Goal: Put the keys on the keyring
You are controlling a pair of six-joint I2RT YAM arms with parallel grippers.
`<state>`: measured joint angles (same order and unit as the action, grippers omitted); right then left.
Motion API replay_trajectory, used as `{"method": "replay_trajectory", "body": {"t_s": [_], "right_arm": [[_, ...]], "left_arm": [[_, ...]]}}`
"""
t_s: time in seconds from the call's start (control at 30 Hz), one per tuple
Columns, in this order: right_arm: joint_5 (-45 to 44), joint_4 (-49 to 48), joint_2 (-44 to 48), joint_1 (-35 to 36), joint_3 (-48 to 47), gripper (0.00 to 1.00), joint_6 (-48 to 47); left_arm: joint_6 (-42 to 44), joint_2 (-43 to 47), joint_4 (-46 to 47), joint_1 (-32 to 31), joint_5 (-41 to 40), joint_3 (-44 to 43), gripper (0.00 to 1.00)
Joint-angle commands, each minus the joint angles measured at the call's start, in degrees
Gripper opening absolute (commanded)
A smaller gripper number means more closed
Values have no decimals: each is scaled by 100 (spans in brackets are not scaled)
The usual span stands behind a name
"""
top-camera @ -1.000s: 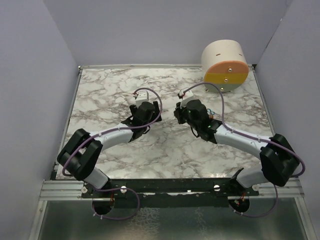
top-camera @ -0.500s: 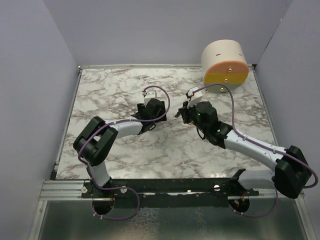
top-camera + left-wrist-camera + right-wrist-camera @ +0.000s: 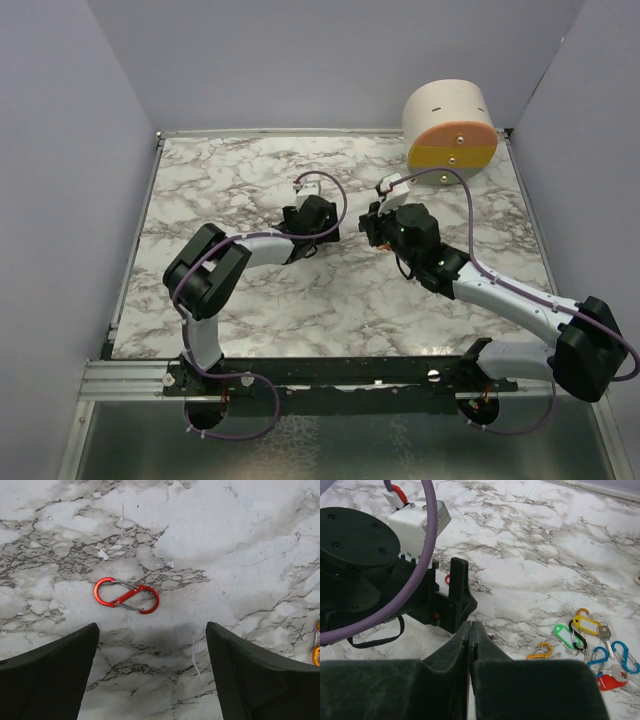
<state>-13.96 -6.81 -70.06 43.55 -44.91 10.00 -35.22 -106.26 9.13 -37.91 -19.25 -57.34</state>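
Hanging spread wide over the counter [image 3: 235, 525], the left claw [image 3: 151, 626] holds nothing, its two dark fingers well apart. Just ahead of it, a little toward its left finger, lies the red clip [image 3: 126, 595], flat and alone. The clip's long axis runs across the gap between the fingers, dipping slightly toward the right one. As I judge it, a straight descent would put the fingers at the clip's two ends rather than on its sides, so the wrist needs a turn first. At the far right of that claw's view, the orange clip [image 3: 316, 649] just shows. The right claw [image 3: 471, 630] is pressed closed, with nothing visible between its fingers. Off to its right, resting on the counter, is the bunch of keys [image 3: 587, 624] with green and yellow heads. Blue clips [image 3: 621, 655] and something red lie among them, and the orange clip sits at the bunch's left edge. The left arm is nearer the red clip, the right arm nearer the keys.
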Motion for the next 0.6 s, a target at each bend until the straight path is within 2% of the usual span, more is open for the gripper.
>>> {"method": "replay_trajectory", "body": {"t_s": [0.0,0.57], "right_arm": [[-136,0,145,35,60,1,-86],[-147,-26,63,38,42,1,-104]], "left_arm": [[-37,-313,33,84,211,-180,90],[157,-780,195,355,474,-642,90]]}}
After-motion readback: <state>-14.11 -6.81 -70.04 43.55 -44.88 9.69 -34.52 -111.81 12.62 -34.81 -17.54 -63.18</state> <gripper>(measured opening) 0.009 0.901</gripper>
